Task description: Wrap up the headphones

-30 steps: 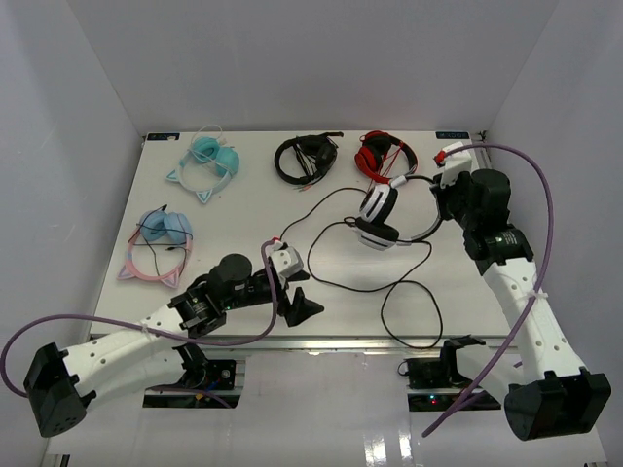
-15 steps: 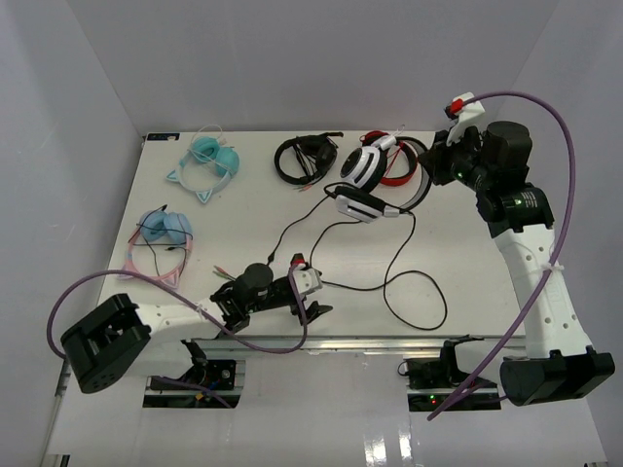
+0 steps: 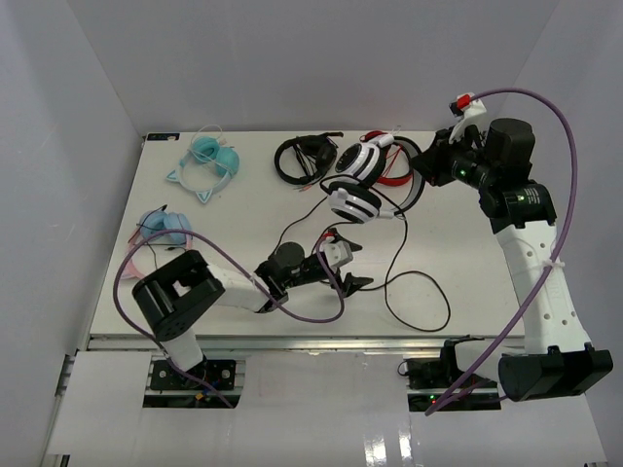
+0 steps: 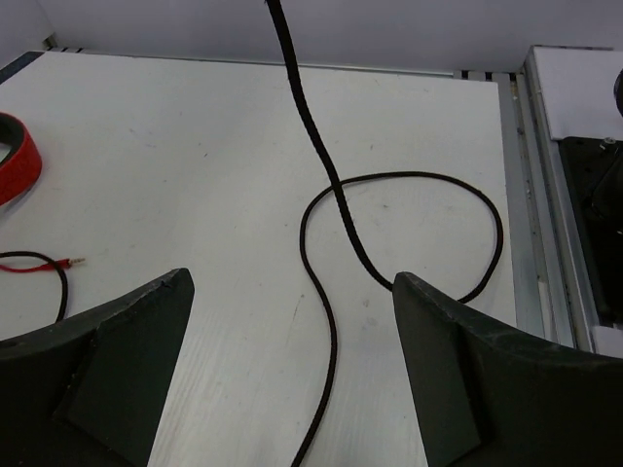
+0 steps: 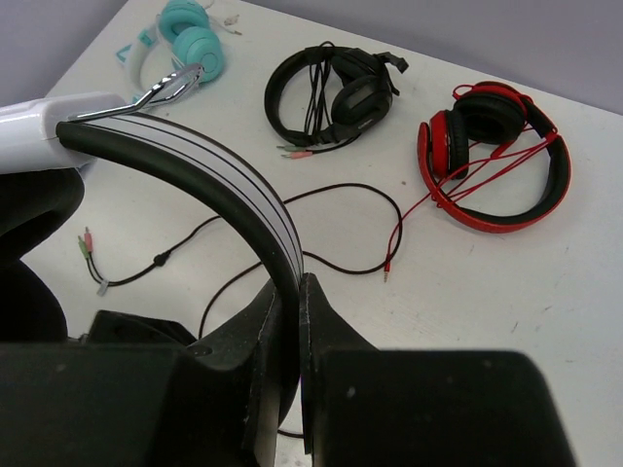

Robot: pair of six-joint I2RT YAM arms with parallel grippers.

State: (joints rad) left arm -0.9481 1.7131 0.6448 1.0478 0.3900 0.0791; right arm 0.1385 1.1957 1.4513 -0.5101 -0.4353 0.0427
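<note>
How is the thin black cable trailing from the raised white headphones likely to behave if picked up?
Probably floppy: the cable droops from the headphones and lies in loose loops. Likely light and thin, so it may slip out of the open left gripper.

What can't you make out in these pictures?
Right wrist view: cups of the white over-ear headphones, cut by the left edge and the right claw.
Left wrist view: upper end of the thin black cable, past the top edge.
Same view: red curved piece, mostly past the left edge.
</note>
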